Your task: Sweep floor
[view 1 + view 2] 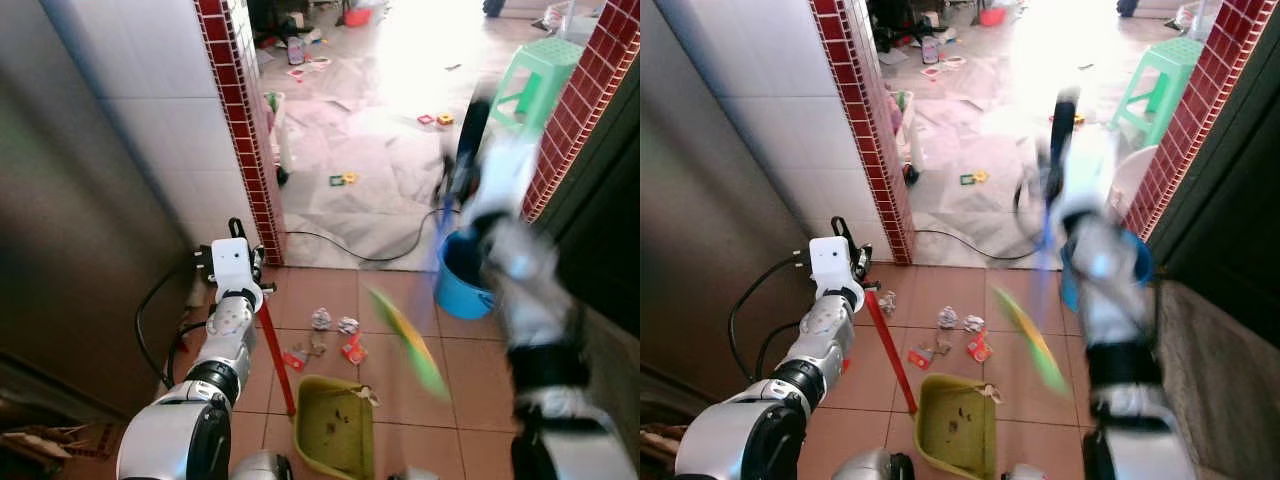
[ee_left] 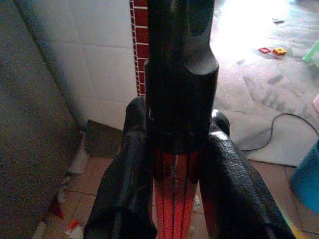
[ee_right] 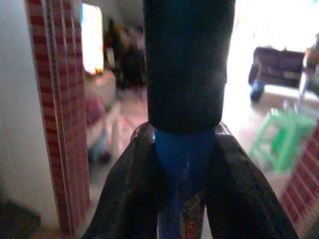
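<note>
While I watch through the head camera, the tiled floor (image 1: 400, 290) runs from the brown tiles at my feet out to a bright room beyond a red-tiled pillar (image 1: 240, 120). A green stool (image 1: 540, 75) stands far out past my right arm, and a blue bucket (image 1: 462, 272) sits on the floor below the right jaws (image 1: 465, 150), which are raised and blurred.

The dustpan (image 1: 335, 425), olive green with crumbs inside, lies on the floor below the left jaws (image 2: 174, 169), nearer to me and to their right. Its red handle (image 1: 276, 350) slants up from the pan into those jaws. In the left wrist view both black fingers (image 2: 127, 169) press against the red shaft just under its black grip, so the left jaws are clamped on it.

In the right wrist view the right jaws' fingers (image 3: 132, 184) close round a blue broom shaft (image 3: 184, 164) under a black grip. The broom's green head (image 1: 405, 340) shows as a blurred streak low between the two arms, above the floor.

Scraps of litter (image 1: 335, 335), white crumpled paper and red wrappers, lie on the tiles just beyond the dustpan's mouth. A black cable (image 1: 350, 255) trails across the floor farther out.
</note>
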`<state>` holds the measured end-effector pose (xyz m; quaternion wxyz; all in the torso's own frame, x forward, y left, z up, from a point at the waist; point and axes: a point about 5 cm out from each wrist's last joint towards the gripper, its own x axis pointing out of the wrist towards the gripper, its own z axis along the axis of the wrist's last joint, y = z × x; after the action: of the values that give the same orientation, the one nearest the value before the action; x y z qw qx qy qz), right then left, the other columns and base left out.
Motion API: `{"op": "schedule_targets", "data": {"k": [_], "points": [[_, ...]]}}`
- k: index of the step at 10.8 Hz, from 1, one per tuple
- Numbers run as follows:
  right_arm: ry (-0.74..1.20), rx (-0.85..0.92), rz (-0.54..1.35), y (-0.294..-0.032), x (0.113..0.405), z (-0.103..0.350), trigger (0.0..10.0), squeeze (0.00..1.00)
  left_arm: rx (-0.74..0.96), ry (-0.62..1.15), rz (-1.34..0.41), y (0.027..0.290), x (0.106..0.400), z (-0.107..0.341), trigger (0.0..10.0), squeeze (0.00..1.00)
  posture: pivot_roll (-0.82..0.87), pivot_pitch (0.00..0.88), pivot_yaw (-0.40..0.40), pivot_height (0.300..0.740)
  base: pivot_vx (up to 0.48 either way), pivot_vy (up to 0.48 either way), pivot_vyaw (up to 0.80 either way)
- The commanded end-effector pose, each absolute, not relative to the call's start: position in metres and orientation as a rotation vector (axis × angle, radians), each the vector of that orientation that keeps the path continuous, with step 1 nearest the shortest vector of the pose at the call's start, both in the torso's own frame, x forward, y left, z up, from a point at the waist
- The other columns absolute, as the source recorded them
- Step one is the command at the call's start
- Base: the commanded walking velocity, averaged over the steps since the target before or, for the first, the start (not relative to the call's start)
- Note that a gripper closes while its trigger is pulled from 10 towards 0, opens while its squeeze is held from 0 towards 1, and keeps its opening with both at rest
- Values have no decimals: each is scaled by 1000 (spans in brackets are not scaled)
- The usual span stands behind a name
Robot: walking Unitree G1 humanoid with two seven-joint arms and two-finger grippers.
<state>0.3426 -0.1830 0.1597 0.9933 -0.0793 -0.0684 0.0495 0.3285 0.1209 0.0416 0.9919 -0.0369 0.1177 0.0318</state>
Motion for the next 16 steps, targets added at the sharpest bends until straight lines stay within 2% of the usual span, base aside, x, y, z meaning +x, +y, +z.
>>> {"op": "schedule_targets", "data": {"k": [1,4,6,7,8,12,15,16], "points": [[-204,-119,127,-172,345,170,10000,0,-25,280,60,127,324,33,10000,0,-186,0,98,740,0,0,0],[-144,-126,194,-150,344,148,10000,0,-84,400,-129,109,317,21,10000,0,-167,0,87,740,0,0,0],[-136,136,299,-136,343,154,10000,0,-43,396,-163,106,317,22,10000,0,-165,0,88,740,0,0,0],[-186,313,369,-129,343,174,10000,0,-55,392,-146,108,318,23,10000,0,-172,0,91,740,0,0,0],[-276,389,411,-130,347,205,10000,0,-77,357,-135,111,323,29,10000,0,-176,0,94,740,0,0,0],[-344,110,332,-152,355,219,10000,0,-106,330,-161,105,326,35,10000,0,-178,0,93,740,0,0,0],[-322,-117,185,-171,352,204,10000,0,-171,266,-164,107,327,42,10000,0,-174,0,95,740,0,0,0],[-286,-176,124,-176,349,187,10000,0,-169,173,-137,116,330,52,10000,0,-170,0,99,740,0,0,0]]}}
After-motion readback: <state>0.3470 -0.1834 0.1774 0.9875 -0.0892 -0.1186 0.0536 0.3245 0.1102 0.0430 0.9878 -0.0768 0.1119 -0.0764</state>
